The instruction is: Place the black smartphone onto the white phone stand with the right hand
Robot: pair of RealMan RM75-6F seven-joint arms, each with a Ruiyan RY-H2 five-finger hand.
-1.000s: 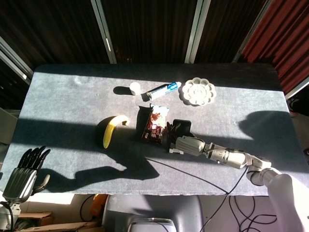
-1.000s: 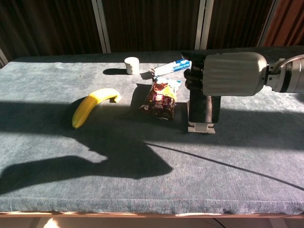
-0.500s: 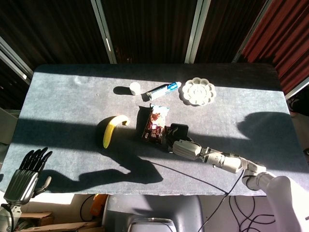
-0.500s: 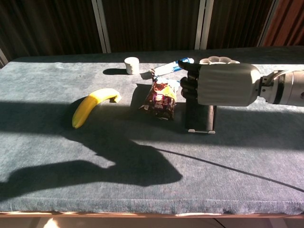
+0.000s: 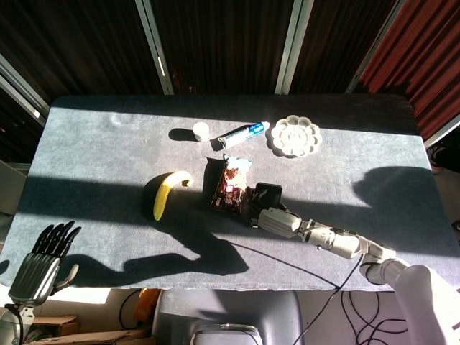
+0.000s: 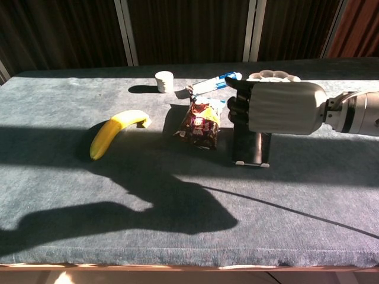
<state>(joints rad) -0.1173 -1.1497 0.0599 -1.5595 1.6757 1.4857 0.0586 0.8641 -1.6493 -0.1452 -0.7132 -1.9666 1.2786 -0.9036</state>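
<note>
The black smartphone (image 6: pixel 251 147) stands almost upright, leaning back on the white phone stand (image 6: pixel 251 164), whose front lip shows under its lower edge. My right hand (image 6: pixel 278 107) is at the phone's top, with its dark fingers (image 6: pixel 237 106) curled over the upper edge, and it hides the upper half. From the head view the phone (image 5: pixel 268 192) sits just beyond the right hand (image 5: pixel 277 221), right of the snack packet. My left hand (image 5: pixel 39 262) hangs off the table's near left corner, holding nothing, its fingers straight and apart.
A snack packet (image 6: pixel 201 123) lies just left of the stand, and a banana (image 6: pixel 113 134) lies further left. At the back are a small white cup (image 6: pixel 164 81), a blue and white tube (image 6: pixel 216 83) and a white flower-shaped dish (image 5: pixel 294 136). A thin cable's shadow crosses the near right of the grey table (image 6: pixel 89 195).
My right hand has dropped slightly and settled over the phone's top, and the phone's foot has shifted a little toward me. The left hand has hardly moved, and its arm's shadow has stretched right.
</note>
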